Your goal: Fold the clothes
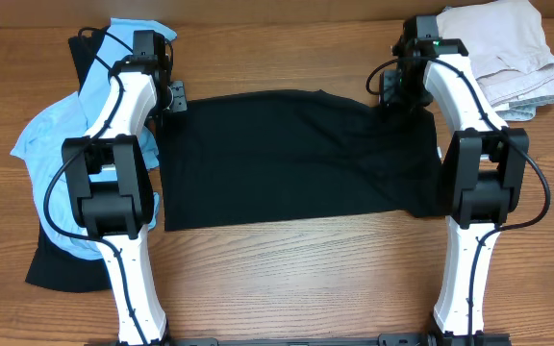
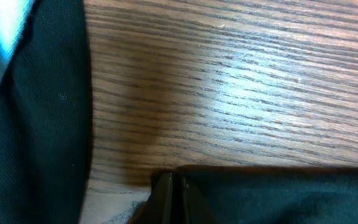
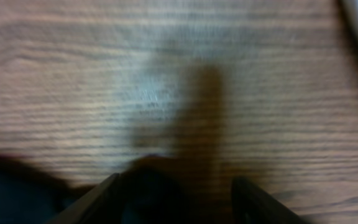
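Shirt (image 1: 287,159): black, lying flat in the middle of the counter (image 1: 287,279).
Left end effector (image 1: 173,96): pressed together, seems to pinch the shirt's far left corner.
Right end effector (image 3: 179,193): spread at the far right corner.
Done: shirt laid out.
Left: folding it; blue clothes (image 1: 41,144) and beige clothes (image 1: 508,48) wait at the sides.

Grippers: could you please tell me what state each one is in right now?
Left gripper: shut, seemingly pinching the black shirt at its corner.
Right gripper: open, jaws apart at the shirt's other far corner.
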